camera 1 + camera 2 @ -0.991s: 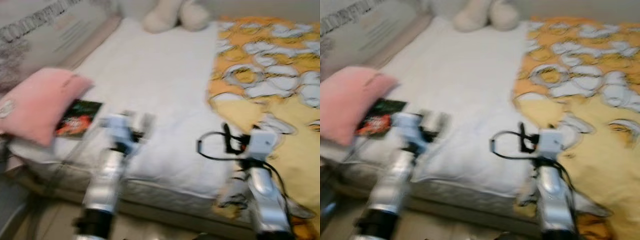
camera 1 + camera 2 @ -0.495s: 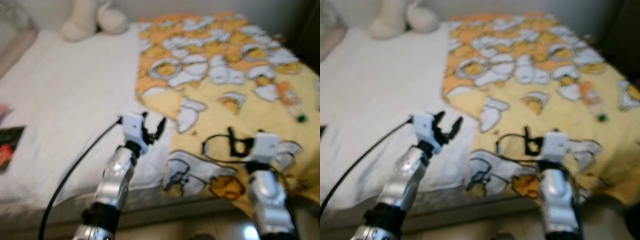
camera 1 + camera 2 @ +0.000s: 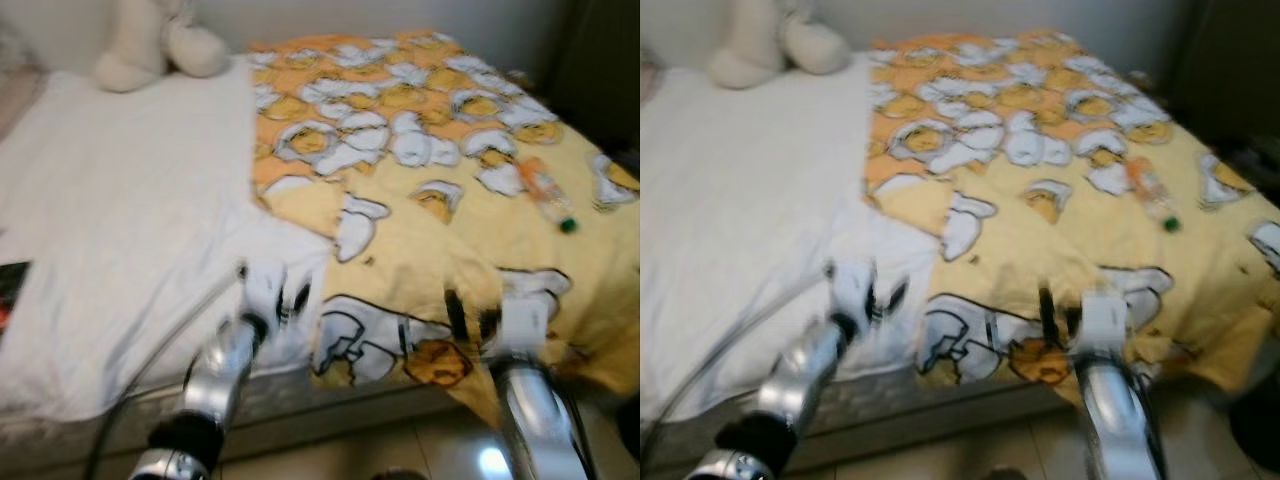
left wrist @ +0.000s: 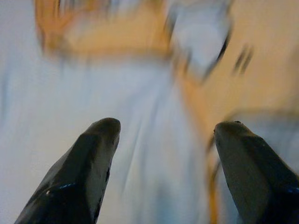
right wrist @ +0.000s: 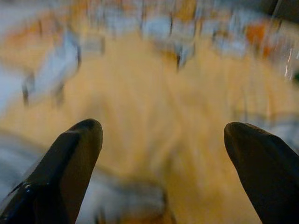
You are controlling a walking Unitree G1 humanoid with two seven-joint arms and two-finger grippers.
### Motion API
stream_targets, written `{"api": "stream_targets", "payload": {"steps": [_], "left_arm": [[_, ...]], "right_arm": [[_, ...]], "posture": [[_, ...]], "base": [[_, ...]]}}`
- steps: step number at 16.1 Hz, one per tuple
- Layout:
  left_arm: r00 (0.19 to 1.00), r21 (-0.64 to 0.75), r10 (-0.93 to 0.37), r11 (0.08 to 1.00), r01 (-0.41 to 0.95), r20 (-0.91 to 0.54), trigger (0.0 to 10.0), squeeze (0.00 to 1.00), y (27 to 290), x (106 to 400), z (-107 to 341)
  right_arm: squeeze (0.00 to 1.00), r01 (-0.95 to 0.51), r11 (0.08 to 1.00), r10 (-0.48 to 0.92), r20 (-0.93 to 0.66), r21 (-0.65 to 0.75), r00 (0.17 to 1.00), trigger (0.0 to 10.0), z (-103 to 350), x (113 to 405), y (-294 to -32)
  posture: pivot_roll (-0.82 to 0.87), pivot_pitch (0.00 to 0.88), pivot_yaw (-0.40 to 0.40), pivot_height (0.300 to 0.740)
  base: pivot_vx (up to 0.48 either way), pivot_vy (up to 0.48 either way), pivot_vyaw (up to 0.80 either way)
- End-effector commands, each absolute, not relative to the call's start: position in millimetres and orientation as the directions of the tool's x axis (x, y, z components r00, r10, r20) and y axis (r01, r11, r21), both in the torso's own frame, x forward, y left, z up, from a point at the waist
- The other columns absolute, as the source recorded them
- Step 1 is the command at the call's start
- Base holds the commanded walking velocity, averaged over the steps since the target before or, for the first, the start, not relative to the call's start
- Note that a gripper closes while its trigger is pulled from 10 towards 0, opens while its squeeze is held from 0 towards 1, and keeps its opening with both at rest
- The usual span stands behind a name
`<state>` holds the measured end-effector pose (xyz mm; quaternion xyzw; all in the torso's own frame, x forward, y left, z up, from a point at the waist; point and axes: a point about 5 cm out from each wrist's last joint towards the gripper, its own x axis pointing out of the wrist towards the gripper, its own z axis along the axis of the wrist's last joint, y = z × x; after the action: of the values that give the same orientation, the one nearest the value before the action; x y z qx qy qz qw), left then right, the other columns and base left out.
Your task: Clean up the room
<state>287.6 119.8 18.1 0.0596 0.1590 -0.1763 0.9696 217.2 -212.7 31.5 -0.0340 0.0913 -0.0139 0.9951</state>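
A bed with a white sheet point(image 3: 120, 210) is half covered by a yellow blanket point(image 3: 440, 170) printed with white and orange cartoon figures. A clear plastic bottle point(image 3: 545, 195) with an orange label and green cap lies on the blanket at the right. My left gripper point(image 3: 272, 290) hovers open above the blanket's edge near the foot of the bed. In the left wrist view its fingers point(image 4: 93, 154) frame the white sheet. My right gripper point(image 3: 470, 312) is open over the blanket's front part, well short of the bottle. The right wrist view is blurred, with black fingers point(image 5: 79, 144) spread wide.
A cream plush toy point(image 3: 150, 45) sits at the head of the bed. The corner of a dark book point(image 3: 8, 290) shows at the far left edge. Pale floor tiles point(image 3: 400, 450) run along the foot of the bed. Something dark point(image 3: 600, 70) stands at the right.
The camera has swung right: the pink pillow and most of the book left the picture, and the bottle came into view. Both arms now sit slightly lower in the picture.
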Motion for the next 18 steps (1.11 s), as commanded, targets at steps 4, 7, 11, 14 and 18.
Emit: {"api": "stream_targets", "payload": {"steps": [4,7,11,14,18], "left_arm": [[0.874,0.032,-0.318,0.935,0.354,-0.367,10.0,0.00,103,306,21],[0.875,-0.003,-0.314,0.942,0.337,-0.368,10.0,0.00,88,317,28],[0.851,-0.015,-0.320,0.938,0.346,-0.416,10.0,0.00,83,314,21],[0.858,-0.039,-0.286,0.954,0.298,-0.427,10.0,0.00,89,318,23],[0.870,-0.086,-0.296,0.954,0.286,-0.395,10.0,0.00,84,327,34]], "right_arm": [[0.00,-0.028,0.990,-0.022,-0.352,-0.135,0.936,10.0,9,171,-236],[0.00,-0.050,0.991,-0.002,-0.376,-0.127,0.927,10.0,10,149,-239],[0.00,-0.094,0.989,0.037,-0.427,-0.113,0.903,10.0,9,118,-236],[0.00,-0.095,0.988,0.030,-0.450,-0.122,0.892,10.0,18,100,-241],[0.00,-0.101,0.986,0.027,-0.460,-0.135,0.887,10.0,25,89,-242]], "posture": [[-0.26,0.058,0.013,0.740],[-0.31,0.117,0.004,0.740],[-0.35,0.206,0.001,0.740],[-0.39,0.267,-0.013,0.740],[-0.42,0.290,-0.017,0.740]], "base": [[0.000,0.000,0.00],[0.000,0.000,0.00],[0.000,0.000,0.00],[0.000,0.000,0.00],[0.000,0.000,0.00]]}}
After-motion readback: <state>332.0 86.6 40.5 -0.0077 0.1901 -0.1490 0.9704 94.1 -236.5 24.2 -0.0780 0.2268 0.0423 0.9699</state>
